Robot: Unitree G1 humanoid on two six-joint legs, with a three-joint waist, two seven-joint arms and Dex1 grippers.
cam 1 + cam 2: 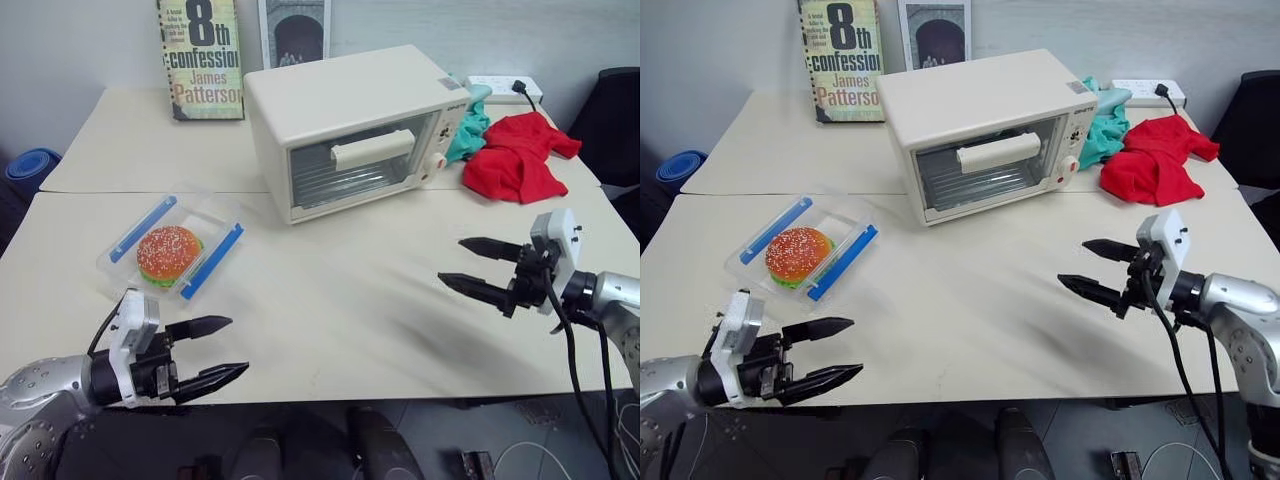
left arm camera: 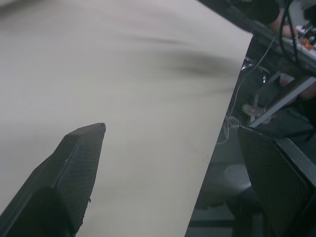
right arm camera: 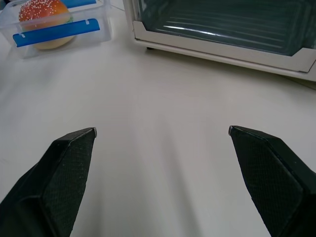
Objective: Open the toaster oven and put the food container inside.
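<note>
Two empty grippers over cream table, container and shut oven beyond

Nearest, at table's [image 1: 330,330] front edge: left gripper [image 1: 220,350], black fingers spread wide, nothing between, hovering over bare tabletop; right gripper [image 1: 468,265] further in, fingers likewise spread and empty, pointing toward table centre. Past left gripper, on table's left half: food container [image 1: 172,252], clear box with blue clip strips along two sides, sesame-bun burger inside, resting flat, well apart from both grippers. Further back, centre: toaster oven [image 1: 355,130], cream-white, glass door shut, white bar handle across it, wire rack visible behind glass. Right of oven: red cloth [image 1: 520,155], teal cloth [image 1: 468,125] touching oven's side. Farthest, against wall: paperback book [image 1: 202,58] standing upright, framed picture [image 1: 294,32], white power strip [image 1: 500,88]
</note>
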